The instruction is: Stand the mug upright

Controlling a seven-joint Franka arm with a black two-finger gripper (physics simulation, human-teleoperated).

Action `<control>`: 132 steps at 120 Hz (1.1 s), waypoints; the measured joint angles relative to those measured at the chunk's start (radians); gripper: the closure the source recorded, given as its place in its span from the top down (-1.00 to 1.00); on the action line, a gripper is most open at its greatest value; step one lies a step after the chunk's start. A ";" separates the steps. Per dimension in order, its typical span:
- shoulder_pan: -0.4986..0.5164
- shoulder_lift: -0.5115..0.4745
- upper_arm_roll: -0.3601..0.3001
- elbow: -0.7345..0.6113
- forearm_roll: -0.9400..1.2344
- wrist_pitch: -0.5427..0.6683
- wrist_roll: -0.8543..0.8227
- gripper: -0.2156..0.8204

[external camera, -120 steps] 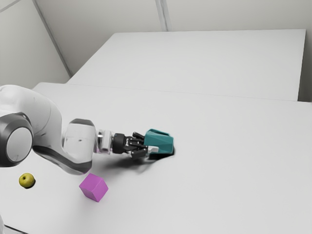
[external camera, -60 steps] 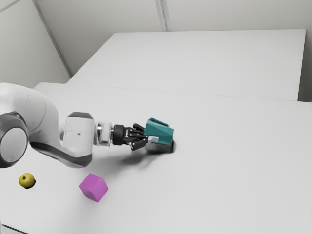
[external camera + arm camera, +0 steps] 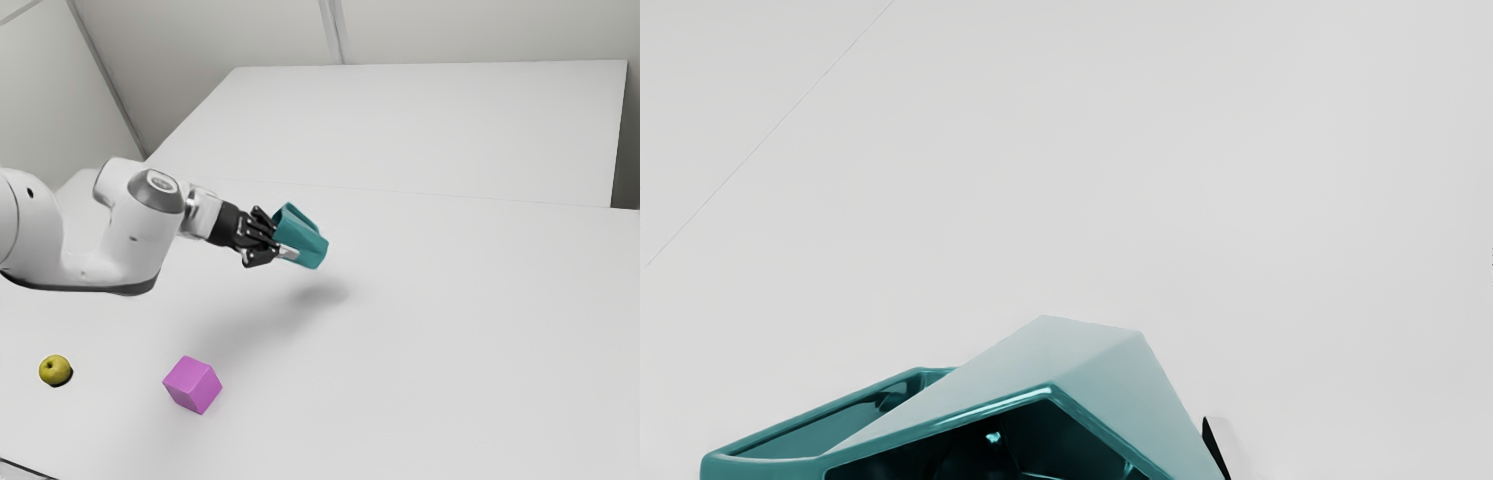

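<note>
One broad white table (image 3: 450, 330) lies beneath everything we handle, and our arm (image 3: 130, 235) reaches over it from the exterior view's left. At its end, our gripper (image 3: 283, 238) is closed on the mug (image 3: 303, 238), which we hold in the air, its soft shadow (image 3: 320, 293) on the tabletop below.

We judge the task partly done: the mug is gripped and off the table, tilted, with its base (image 3: 312, 263) lower and its mouth (image 3: 940, 423) facing back toward our hand and somewhat upward. The handle (image 3: 800, 417) runs along its upper side. It is not upright yet, so what is left for us, as we see it, is to bring the mouth level, lower the base flat onto the table and let go without tipping it.

Nearer the camera, a magenta cube (image 3: 193, 385) rests on the table, well apart from the mug, and a yellow-green apple (image 3: 55, 369) sits farther toward the exterior view's left. As for writing, we make out a small round badge (image 3: 162, 184) on the arm, too small to read, and we can read no brand or label on the mug.
</note>
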 joint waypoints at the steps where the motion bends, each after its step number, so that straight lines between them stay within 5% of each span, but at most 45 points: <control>1: -0.002 -0.003 0.002 0.000 0.021 0.004 -0.015 -0.93; 47: 0.058 0.007 -0.011 0.044 0.682 0.029 -0.663 -0.93; 88: 0.007 0.050 -0.054 0.079 0.829 -0.031 -1.073 -0.93; 113: -0.022 -0.056 -0.070 -0.041 0.842 -0.034 -1.240 -0.93; 132: 0.047 -0.089 -0.071 -0.072 0.874 -0.033 -1.339 -0.93</control>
